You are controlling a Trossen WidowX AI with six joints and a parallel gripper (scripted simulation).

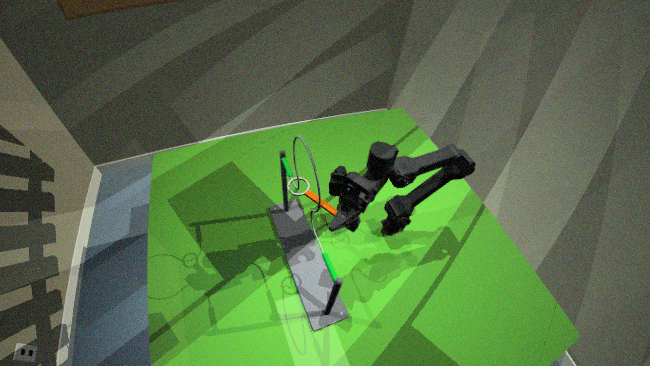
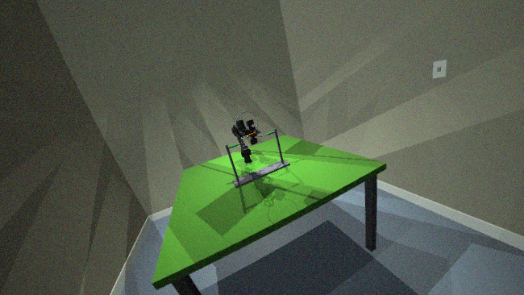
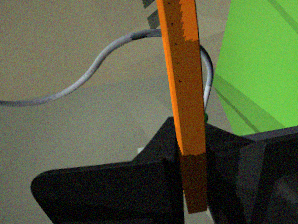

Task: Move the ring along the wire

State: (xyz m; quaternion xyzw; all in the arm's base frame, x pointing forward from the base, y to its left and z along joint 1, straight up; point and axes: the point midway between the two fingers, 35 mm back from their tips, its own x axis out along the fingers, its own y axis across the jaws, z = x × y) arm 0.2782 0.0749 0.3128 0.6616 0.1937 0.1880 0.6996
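Gripper [image 1: 344, 221] [image 2: 257, 133] [image 3: 177, 123] around handle [image 1: 321, 202] [image 2: 251, 134] [image 3: 184, 80] angled toward ring [image 1: 298, 186]

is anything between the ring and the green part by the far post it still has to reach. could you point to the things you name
Yes: the looping grey wire [image 1: 316, 167] [image 3: 75, 86] lies between the ring [image 1: 289, 188] and the other green part [image 1: 330, 266] [image 2: 270, 133].

- The base plate [image 1: 320, 295] [image 2: 262, 174] is set on the tabletop [image 1: 500, 280] [image 2: 343, 169], before the arm [image 1: 430, 161] [image 2: 246, 155] in the exterior view.
- The wire [image 1: 315, 167] [image 2: 247, 112] [image 3: 95, 65] is strung between the left post [image 1: 284, 185] [image 2: 232, 165] and right post [image 1: 333, 297] [image 2: 279, 147] of that view.
- The ring [image 1: 298, 178] is placed near the left one.
- The handle [image 1: 321, 202] [image 2: 251, 135] [image 3: 187, 100] is held in the hand [image 1: 342, 220] [image 2: 256, 133] [image 3: 177, 123].
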